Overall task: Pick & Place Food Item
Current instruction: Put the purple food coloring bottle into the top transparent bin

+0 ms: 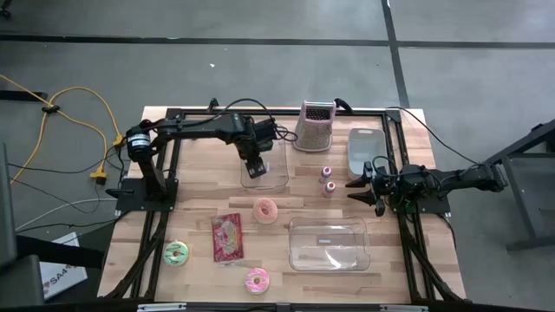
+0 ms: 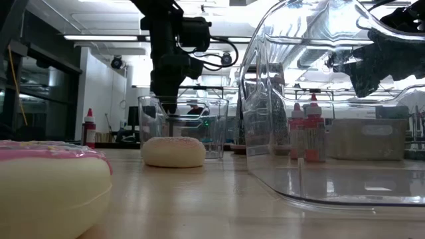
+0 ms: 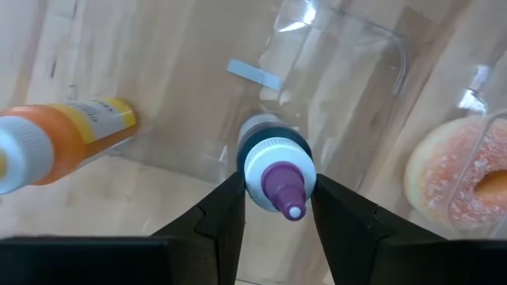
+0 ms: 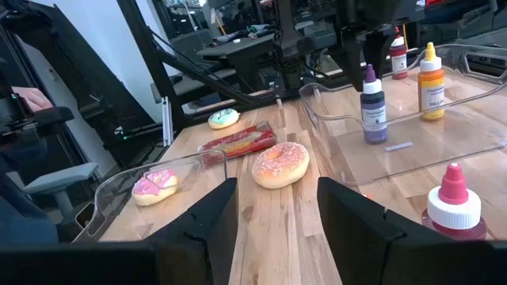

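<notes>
Over clear square container (image 1: 264,170) at table's far middle, I see left gripper (image 1: 252,166) pointing steeply down. Left wrist view: purple-capped bottle (image 3: 276,168) upright directly between its fingers (image 3: 215,218), jaws close on both sides of cap; contact I cannot confirm. Orange bottle (image 3: 59,144) stands beside it in same container. Sprinkled donut (image 1: 265,210) on bare table at roughly 5 o'clock from left gripper, just outside container. Right gripper (image 1: 368,185) parked at table's right side, level, jaws apart, nothing held.
</notes>
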Controlling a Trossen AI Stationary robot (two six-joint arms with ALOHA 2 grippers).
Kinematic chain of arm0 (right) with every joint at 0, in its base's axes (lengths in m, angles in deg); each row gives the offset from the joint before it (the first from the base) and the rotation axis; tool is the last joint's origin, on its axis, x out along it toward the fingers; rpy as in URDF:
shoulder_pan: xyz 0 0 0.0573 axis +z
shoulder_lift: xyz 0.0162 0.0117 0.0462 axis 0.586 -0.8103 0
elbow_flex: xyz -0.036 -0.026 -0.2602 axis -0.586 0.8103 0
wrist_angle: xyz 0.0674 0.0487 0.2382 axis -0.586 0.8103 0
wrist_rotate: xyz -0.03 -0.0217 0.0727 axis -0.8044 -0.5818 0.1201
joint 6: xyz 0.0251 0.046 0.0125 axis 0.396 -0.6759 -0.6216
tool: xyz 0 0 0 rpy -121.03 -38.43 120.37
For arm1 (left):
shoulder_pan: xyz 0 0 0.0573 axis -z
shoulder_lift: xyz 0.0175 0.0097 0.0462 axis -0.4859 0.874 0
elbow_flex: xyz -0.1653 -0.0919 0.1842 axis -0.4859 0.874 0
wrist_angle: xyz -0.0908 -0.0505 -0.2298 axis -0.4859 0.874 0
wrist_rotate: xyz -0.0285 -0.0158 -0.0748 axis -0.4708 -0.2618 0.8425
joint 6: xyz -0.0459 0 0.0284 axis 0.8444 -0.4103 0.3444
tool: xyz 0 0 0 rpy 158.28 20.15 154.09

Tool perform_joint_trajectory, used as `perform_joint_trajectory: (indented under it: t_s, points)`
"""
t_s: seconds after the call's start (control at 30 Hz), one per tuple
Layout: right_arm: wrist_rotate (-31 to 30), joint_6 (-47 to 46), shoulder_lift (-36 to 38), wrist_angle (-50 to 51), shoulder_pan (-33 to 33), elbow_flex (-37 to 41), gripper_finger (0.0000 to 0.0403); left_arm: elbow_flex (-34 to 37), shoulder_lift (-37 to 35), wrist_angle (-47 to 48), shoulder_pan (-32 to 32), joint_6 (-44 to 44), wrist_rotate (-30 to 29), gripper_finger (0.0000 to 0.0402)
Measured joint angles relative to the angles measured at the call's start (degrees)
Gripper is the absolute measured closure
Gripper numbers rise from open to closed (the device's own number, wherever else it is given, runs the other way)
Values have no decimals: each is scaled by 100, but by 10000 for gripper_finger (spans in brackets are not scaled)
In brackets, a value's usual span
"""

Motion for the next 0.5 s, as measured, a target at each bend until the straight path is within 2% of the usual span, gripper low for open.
perform_joint_trajectory:
  t_s: [0.1, 0.33, 0.5]
  points:
    - [0, 0, 0, 0, 0, 0, 241, 0, 0, 0, -2, -63, 5, 261]
    - [0, 0, 0, 0, 0, 2, 241, 0, -2, 0, -53, -63, 31, 219]
    - [0, 0, 0, 0, 0, 0, 241, 0, -4, 0, -94, -65, 64, 214]
